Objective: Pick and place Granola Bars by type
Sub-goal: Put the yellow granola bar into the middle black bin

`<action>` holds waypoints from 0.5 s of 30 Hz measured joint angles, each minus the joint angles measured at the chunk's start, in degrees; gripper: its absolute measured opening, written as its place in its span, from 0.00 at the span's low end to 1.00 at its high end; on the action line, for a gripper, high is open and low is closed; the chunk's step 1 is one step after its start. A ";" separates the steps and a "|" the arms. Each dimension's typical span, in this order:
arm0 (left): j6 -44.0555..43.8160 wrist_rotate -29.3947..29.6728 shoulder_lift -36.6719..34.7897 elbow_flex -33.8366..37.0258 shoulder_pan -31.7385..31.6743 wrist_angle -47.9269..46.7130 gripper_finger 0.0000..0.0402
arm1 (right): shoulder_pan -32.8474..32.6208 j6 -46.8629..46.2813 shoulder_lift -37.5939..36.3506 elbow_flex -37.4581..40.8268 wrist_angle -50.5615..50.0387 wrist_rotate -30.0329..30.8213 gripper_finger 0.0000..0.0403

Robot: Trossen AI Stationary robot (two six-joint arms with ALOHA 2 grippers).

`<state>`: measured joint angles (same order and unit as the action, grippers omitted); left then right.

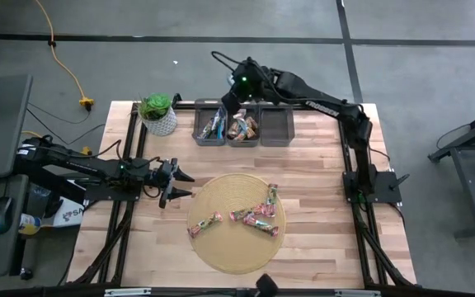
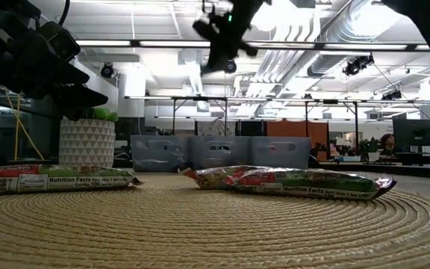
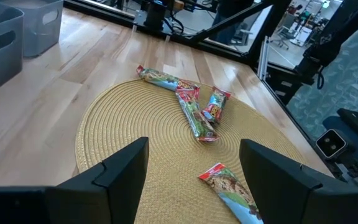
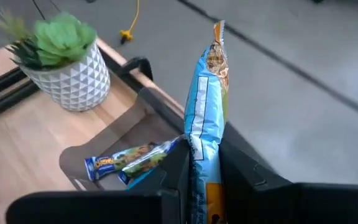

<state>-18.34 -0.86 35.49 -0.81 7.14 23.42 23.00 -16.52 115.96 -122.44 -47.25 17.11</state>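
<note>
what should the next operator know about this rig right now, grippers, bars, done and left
Right gripper: shut on a blue-wrapped bar, held above the middle bin at the table's back edge.
Left gripper: open, empty, waiting at the left edge of the round woven mat.
Done: blue bars lie in the left bin, brown ones in the middle bin; right bin looks empty.
Left: drop the held bar, then clear the red and green bars on the mat.
</note>
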 joint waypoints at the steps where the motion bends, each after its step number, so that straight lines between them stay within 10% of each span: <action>1: 0.01 0.00 0.02 -0.01 0.02 -0.08 0.62 | 0.40 -0.45 0.00 2.14 1.58 -0.74 0.13; 15: 0.01 0.00 0.00 -0.01 0.02 -0.04 0.62 | 3.32 -9.02 0.20 33.97 21.90 -10.27 0.13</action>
<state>-18.33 -0.86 35.48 -0.82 7.16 23.38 26.31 -25.55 116.16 -88.47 -25.35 6.84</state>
